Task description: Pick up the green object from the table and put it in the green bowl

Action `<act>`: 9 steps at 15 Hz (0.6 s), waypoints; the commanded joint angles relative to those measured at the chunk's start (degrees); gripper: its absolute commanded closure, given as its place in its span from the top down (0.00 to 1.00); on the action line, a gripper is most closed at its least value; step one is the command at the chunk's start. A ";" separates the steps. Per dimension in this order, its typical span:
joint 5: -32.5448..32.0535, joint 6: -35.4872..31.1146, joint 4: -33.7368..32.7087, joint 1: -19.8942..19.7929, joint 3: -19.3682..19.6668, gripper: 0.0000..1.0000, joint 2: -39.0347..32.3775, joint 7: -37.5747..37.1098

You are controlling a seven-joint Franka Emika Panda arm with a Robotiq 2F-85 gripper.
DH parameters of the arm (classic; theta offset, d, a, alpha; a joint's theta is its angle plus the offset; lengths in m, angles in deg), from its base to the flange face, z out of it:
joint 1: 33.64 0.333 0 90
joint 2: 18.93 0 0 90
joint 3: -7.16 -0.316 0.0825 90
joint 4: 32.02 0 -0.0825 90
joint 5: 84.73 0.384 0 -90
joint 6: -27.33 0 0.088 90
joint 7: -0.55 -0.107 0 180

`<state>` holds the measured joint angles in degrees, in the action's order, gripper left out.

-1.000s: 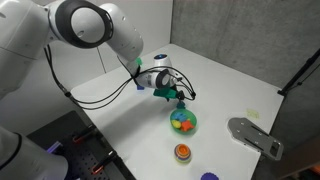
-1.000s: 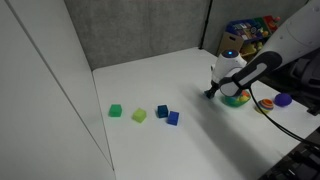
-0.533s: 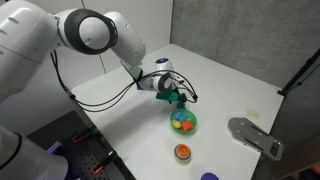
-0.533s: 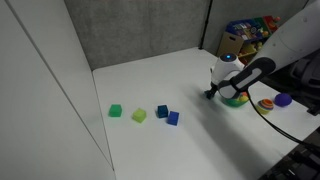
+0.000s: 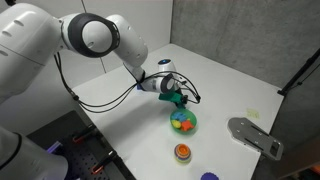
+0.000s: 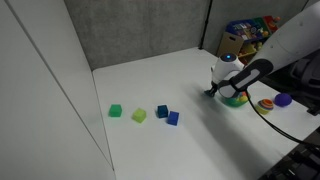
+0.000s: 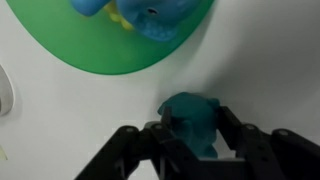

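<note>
Wrist view shows the small dark teal-green toy figure between the two dark fingers of the Robotiq gripper (image 7: 197,130), with white table surface visible between the block and the rim of the round shallow bright-green bowl (image 7: 95,45). The toy figure is therefore just outside the bowl, not yet over its opening. Compared with one second ago, the gripper (image 5: 179,98) in an exterior view has travelled a short way toward the bowl (image 5: 192,127) and now sits close beside the bowl's rim, on the side facing the arm. The advance over the last half second is smaller than over the half second before it. In an exterior view, the gripper (image 6: 212,93) also stands just beside the bowl (image 6: 240,102). The gripper has been closing across the interval, and the toy figure is not yet clamped. The bowl already contains blue and yellow toy pieces (image 7: 150,15), which occupy part of its interior. An orange-red round cup (image 5: 182,151) stands near the bowl, on the far side from the gripper. Judgement: the pick is under way and the transfer is still to come. The remaining travel is short, followed by release over a free part of the bowl.
</note>
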<state>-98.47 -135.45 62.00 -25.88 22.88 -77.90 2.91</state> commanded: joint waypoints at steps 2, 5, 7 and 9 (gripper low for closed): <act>-0.09 -0.05 -1.28 -0.99 -0.82 0.21 -0.08 -1.37; 0.16 0.29 -0.58 -1.03 -0.76 0.14 0.94 -2.16; 0.18 0.19 -0.21 -1.05 -0.57 0.10 1.62 -2.60; 0.22 0.17 0.22 -1.21 -0.49 0.10 2.61 -3.03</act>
<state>-98.39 -135.45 61.78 -26.30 22.77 -77.27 0.82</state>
